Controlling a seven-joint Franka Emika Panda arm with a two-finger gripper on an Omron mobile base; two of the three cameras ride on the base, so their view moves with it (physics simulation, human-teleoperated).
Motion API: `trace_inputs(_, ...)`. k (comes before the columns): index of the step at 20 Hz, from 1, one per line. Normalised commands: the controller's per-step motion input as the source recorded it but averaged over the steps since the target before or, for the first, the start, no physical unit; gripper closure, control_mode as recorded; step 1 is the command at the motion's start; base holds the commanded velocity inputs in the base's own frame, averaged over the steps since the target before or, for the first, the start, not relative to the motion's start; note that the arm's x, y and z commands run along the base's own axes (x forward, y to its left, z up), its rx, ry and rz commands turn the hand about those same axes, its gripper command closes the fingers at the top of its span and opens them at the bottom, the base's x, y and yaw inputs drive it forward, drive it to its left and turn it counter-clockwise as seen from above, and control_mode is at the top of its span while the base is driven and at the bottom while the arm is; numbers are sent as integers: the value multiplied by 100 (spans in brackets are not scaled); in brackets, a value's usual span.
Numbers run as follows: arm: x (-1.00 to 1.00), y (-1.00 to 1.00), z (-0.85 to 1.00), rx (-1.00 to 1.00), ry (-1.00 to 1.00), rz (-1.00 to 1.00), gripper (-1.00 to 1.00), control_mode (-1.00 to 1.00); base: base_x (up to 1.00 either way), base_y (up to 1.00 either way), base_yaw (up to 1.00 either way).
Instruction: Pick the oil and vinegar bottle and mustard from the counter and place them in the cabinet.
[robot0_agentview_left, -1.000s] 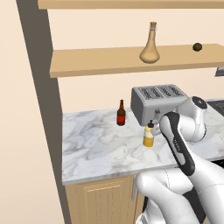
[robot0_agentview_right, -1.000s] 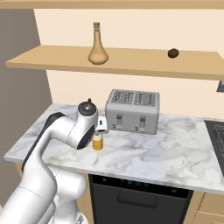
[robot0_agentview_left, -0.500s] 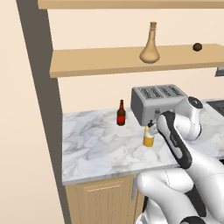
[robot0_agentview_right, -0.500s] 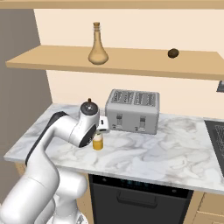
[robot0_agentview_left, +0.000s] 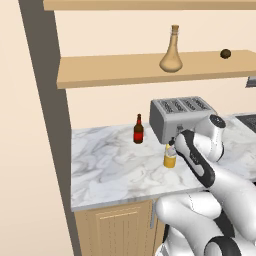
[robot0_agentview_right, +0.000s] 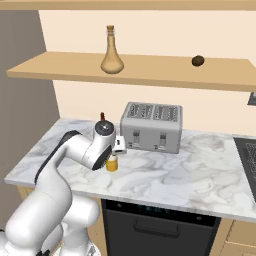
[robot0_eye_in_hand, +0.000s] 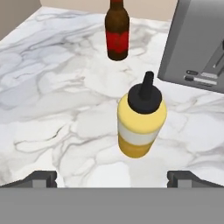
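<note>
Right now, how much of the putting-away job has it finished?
About half, it seems. The flask already stands on the wooden shelf. The mustard is still on the counter, upright near the toaster; the open gripper is lined up on it without touching. Left: grab the mustard and shelve it.

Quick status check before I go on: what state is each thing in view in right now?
oil and vinegar bottle: upright on the cabinet shelf, corked.
mustard: upright on the counter, cap on, not gripped.
gripper: open, fingertips either side of the mustard, short of it.
dark red bottle: upright on the counter, beyond the mustard.
toaster: slots empty, on the counter.
</note>
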Motion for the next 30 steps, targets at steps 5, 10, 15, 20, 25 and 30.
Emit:
trace_inputs(5, 20, 0, -15, 0, 0, 0, -100, -100, 0, 0, 0)
trace_inputs(10, 20, 0, -14, 0, 0, 0, -100, -100, 0, 0, 0)
trace_inputs(15, 21, 0, -12, 0, 0, 0, -100, -100, 0, 0, 0)
trace_inputs(20, 22, 0, -12, 0, 0, 0, -100, -100, 0, 0, 0)
trace_inputs(25, 23, 0, -11, 0, 0, 0, -100, -100, 0, 0, 0)
trace_inputs(30, 22, 0, -13, 0, 0, 0, -100, -100, 0, 0, 0)
